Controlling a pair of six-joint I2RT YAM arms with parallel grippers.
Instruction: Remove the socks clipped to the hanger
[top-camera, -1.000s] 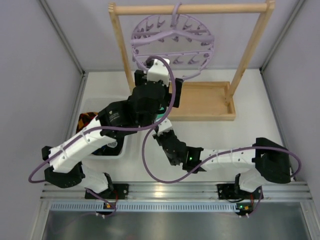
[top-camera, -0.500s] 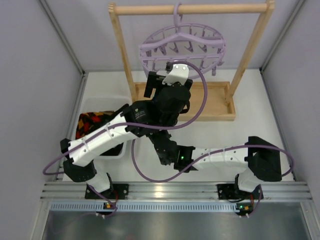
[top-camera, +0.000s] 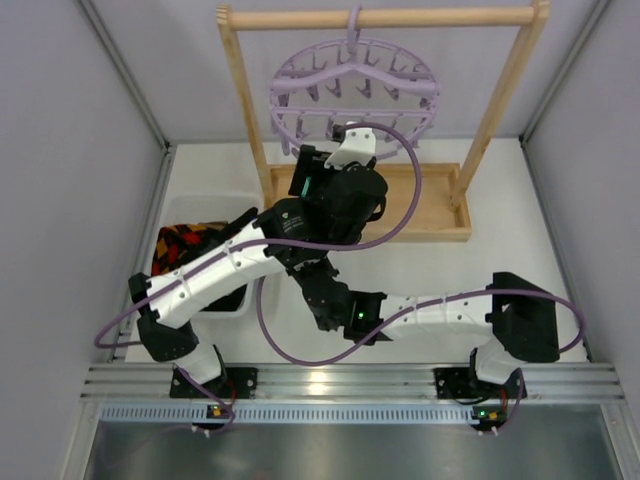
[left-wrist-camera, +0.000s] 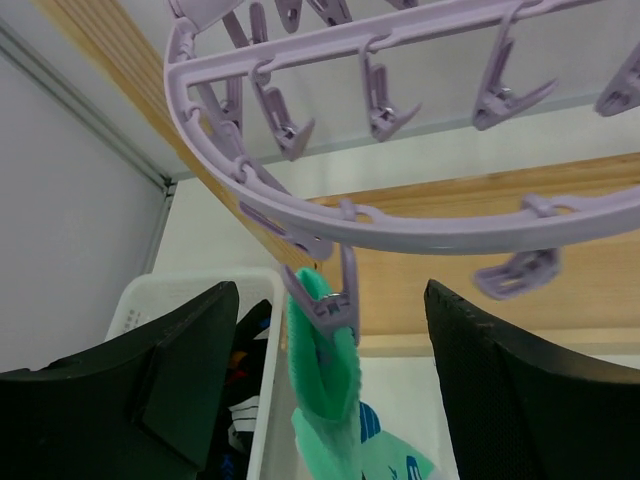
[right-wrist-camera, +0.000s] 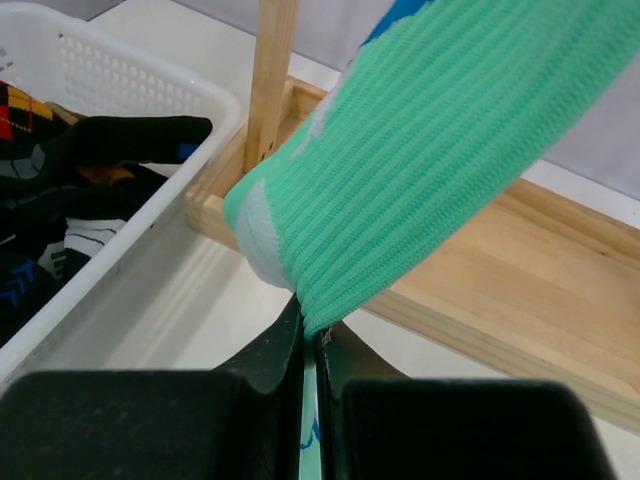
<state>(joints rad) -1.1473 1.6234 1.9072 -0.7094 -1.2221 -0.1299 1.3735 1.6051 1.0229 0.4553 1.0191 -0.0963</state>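
Observation:
The lavender hanger (top-camera: 353, 88) hangs by its hook from the wooden rack's top bar. In the left wrist view its ring (left-wrist-camera: 400, 230) crosses overhead, and one clip (left-wrist-camera: 325, 308) still pinches the cuff of a teal-and-white sock (left-wrist-camera: 328, 385). My left gripper (left-wrist-camera: 330, 400) is open, with one finger on each side of that clip and sock, touching neither. My right gripper (right-wrist-camera: 315, 345) is shut on the lower part of the same teal sock (right-wrist-camera: 430, 150) and holds it taut. In the top view the sock is hidden under my left arm.
A white basket (top-camera: 178, 207) at the left holds several removed socks (top-camera: 185, 245), also seen in the right wrist view (right-wrist-camera: 100, 160). The wooden rack's base tray (top-camera: 430, 205) and posts (right-wrist-camera: 272, 80) stand just behind both grippers. The hanger's other clips (left-wrist-camera: 385, 105) hang empty.
My left arm swung right and down under the hanger's front edge. The hanger tilted and is still swaying. My right gripper shifted slightly left, still on the sock.

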